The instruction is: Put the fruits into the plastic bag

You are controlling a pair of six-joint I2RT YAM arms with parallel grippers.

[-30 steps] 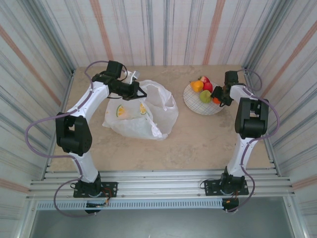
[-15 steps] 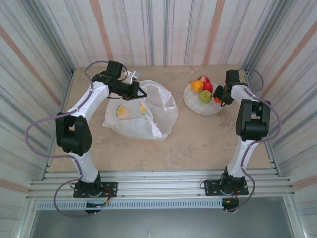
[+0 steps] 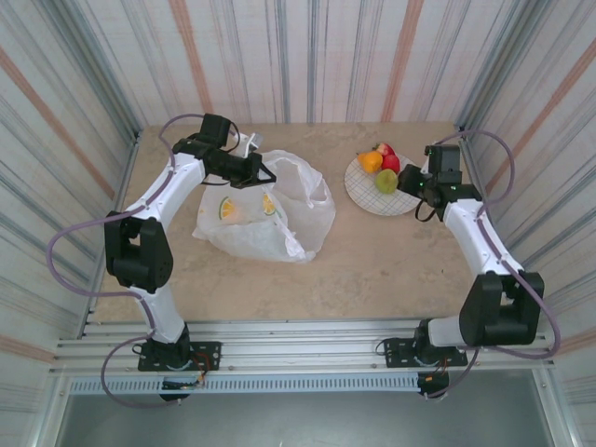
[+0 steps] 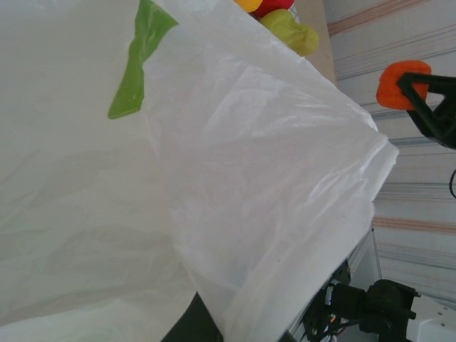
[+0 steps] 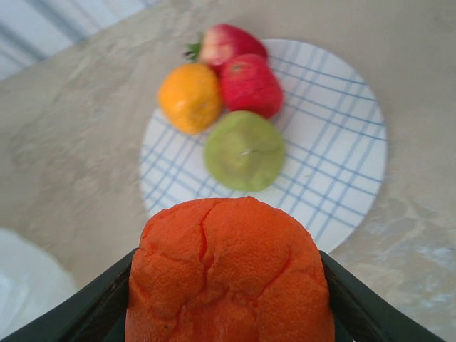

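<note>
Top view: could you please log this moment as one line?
left gripper: shut on bag | right gripper: shut on orange fruit | plate: four fruits

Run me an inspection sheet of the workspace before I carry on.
Surface: beige table, bare between bag and plate.
Job's things: plastic bag left of centre; yellow-orange fruit, strawberry, red fruit, green fruit on plate; orange fruit held.
Clutter: nothing seen.
Grippers: left gripper jaws shut on the bag's rim; right gripper jaws closed on the orange fruit.
Cables: left cable, right cable loop along the arms, off the bag.
Surroundings: striped walls; metal rail.
</note>
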